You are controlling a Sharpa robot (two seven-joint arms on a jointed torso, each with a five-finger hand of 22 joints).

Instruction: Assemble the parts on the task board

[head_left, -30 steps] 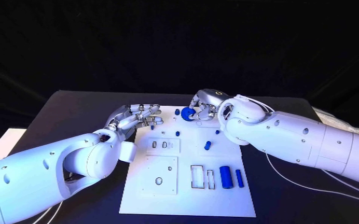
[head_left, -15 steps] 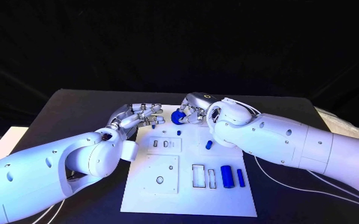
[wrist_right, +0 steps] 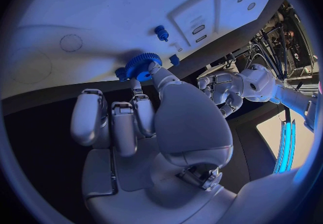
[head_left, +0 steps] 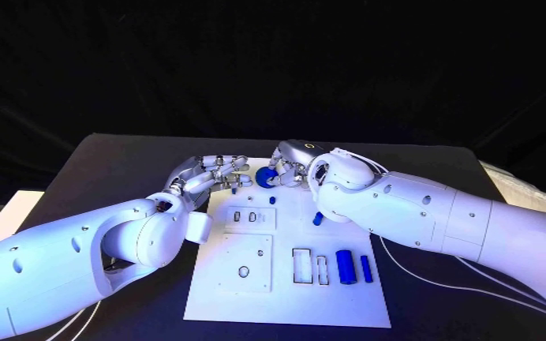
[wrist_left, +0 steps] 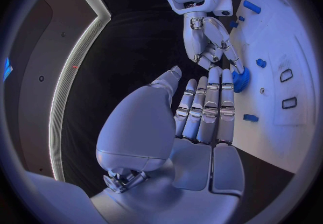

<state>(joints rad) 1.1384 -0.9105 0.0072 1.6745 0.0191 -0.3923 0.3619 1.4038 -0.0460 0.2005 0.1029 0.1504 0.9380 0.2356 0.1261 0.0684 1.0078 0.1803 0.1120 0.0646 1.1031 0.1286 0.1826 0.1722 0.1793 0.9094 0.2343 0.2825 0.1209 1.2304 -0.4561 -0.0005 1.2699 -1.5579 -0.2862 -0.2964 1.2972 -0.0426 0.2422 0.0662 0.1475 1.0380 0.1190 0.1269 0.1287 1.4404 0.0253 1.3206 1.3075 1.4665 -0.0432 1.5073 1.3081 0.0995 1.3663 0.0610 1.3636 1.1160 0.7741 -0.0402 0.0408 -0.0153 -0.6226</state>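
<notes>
Here the right hand (wrist_right: 145,127) pinches a blue gear (wrist_right: 140,64) over the board (head_left: 342,294); the left hand (wrist_left: 202,111), fingers straight, holds nothing.

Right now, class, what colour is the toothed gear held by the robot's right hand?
Blue. The gear shows best in the right wrist view, pinched in the right hand.

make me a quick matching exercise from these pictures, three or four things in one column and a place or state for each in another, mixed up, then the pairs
Things:
1. blue gear
2. left hand
3. two long blue parts
4. task board

Places or states:
A. lying side by side at the board's near right
B. white plate in the middle of the black table
C. pinched in the right hand
D. holding nothing, fingers straight

Pairs: 1-C, 2-D, 3-A, 4-B
</notes>
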